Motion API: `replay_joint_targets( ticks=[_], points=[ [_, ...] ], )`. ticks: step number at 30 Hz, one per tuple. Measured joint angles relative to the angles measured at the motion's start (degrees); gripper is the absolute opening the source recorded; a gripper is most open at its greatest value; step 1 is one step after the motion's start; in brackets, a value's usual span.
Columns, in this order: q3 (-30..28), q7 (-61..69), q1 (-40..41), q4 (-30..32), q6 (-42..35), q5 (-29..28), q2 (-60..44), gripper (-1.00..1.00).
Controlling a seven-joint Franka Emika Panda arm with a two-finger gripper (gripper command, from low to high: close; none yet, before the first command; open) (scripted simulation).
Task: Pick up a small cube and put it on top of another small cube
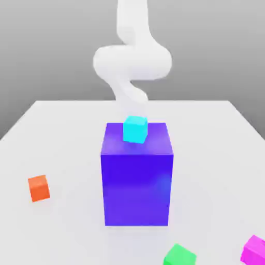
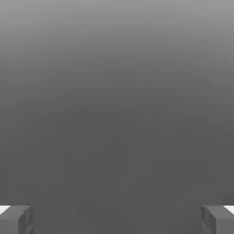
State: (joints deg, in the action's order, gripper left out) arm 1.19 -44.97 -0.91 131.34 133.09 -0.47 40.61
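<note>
The gripper (image 2: 117,219) stands wide apart and holds nothing: in the hand view its two grey fingertips (image 2: 16,219) sit at the far corners with only plain grey between them. In the exterior view the white arm (image 1: 132,62) rises behind a tall blue block (image 1: 137,178) in the middle of the white table (image 1: 62,140). A small cyan cube (image 1: 135,129) rests on the top of this block, near its middle and just below the arm, so it looks like the easiest cube to reach from above. Three other small cubes lie low on the table: an orange cube (image 1: 39,188) at the exterior view's left, well apart from the block, a green cube (image 1: 179,255) in front of the block, and a magenta cube (image 1: 254,250) at the exterior view's right. I judge that no cube is picked yet. The room around the cyan cube is open on all sides, but the top of the block is narrow, so a careless push could send the cube over an edge. The low cubes have free table around them for a stack.
</note>
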Motion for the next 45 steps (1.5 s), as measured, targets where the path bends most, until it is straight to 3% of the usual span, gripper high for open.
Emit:
replay_joint_targets(
  ticks=[19,30,34,35,41,45],
  points=[
    [9.4,4.8,-8.0,-3.4,9.9,-6.0,-39.8,0.0],
    [12.3,7.0,-14.0,-5.3,15.5,-10.3,-62.8,0.0],
    [10.4,5.6,-16.3,-7.0,20.7,-12.9,-71.1,0.0],
    [9.8,5.2,-16.8,-7.4,22.0,-13.5,-72.9,-1.0],
    [9.5,5.0,-17.1,-7.6,22.7,-13.7,-73.8,-1.0],
    [11.4,6.5,-15.6,-6.3,18.5,-11.6,-68.2,-1.0]
  ],
)
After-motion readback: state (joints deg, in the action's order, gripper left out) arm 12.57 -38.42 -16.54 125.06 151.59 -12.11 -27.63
